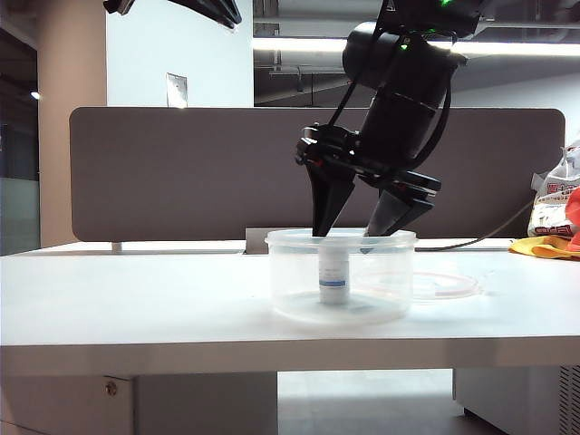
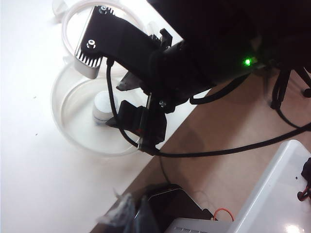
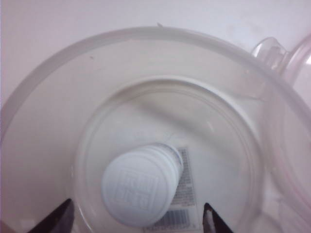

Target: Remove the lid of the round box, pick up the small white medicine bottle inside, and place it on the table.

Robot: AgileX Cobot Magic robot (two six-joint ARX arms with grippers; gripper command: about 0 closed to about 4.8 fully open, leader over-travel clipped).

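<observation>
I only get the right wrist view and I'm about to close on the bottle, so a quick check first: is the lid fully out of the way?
Observer: Yes. The lid lies flat on the table, beside the round box.
Operator: How deep is my hand?
Observer: The right hand has its fingertips just inside the rim, above the small white medicine bottle, which stands upright.
Operator: Where's the left hand?
Observer: Partly visible at the top edge of the exterior view, high above the table; its wrist camera looks at the box from off to the side.
</observation>
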